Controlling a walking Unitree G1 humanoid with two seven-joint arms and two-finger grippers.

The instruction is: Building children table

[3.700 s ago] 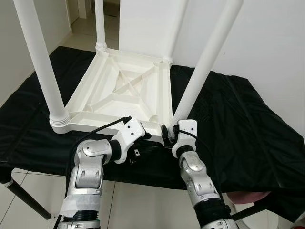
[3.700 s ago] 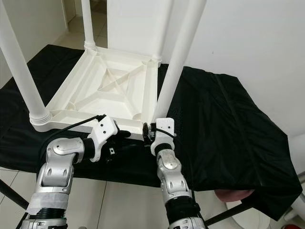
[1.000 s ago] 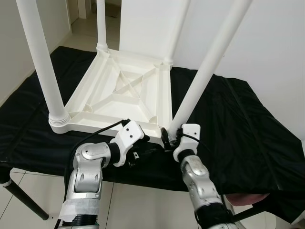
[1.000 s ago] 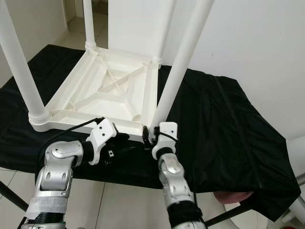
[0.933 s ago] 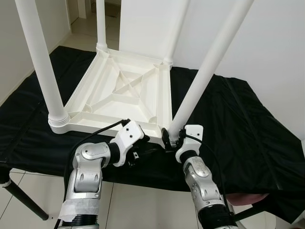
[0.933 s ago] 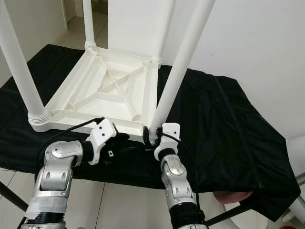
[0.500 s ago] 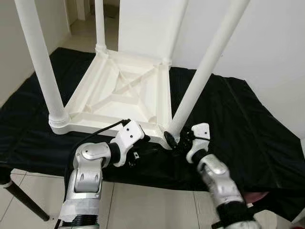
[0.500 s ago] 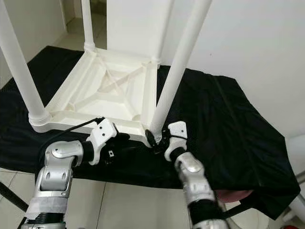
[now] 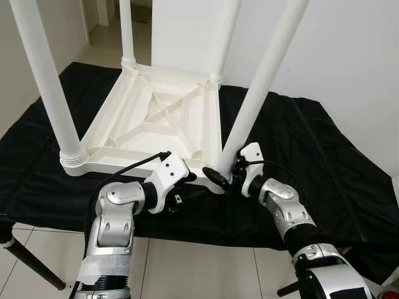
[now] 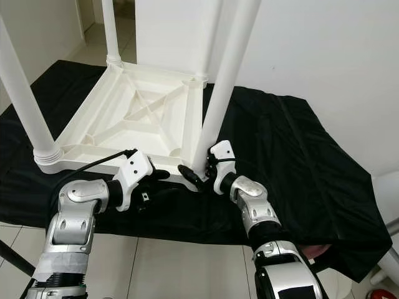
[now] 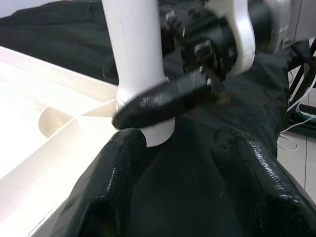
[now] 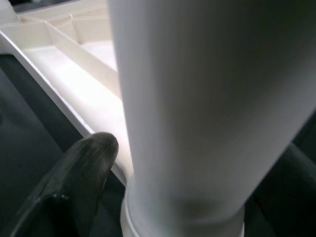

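Note:
A white plastic children's table (image 9: 156, 118) lies upside down on a black cloth, its legs pointing up. My right gripper (image 9: 225, 175) is at the base of the near right leg (image 9: 259, 81), one black finger (image 11: 163, 101) across the leg's front, the jaws open around it. In the right wrist view the leg (image 12: 207, 98) stands between a finger (image 12: 84, 168) and a dark shape on the other side. My left gripper (image 9: 187, 187) rests open on the cloth at the tabletop's near edge, just left of that leg (image 11: 136, 49), holding nothing.
The black cloth (image 9: 324, 162) covers a work table whose near edge runs just behind my forearms. The near left leg (image 9: 47, 81) and far left leg (image 9: 126, 31) stand tall. A white wall rises behind; tiled floor and a black support leg (image 9: 31, 265) lie below.
My right forearm has swung out to the right while its gripper stayed at the leg's base, turning around it. The left arm has held still.

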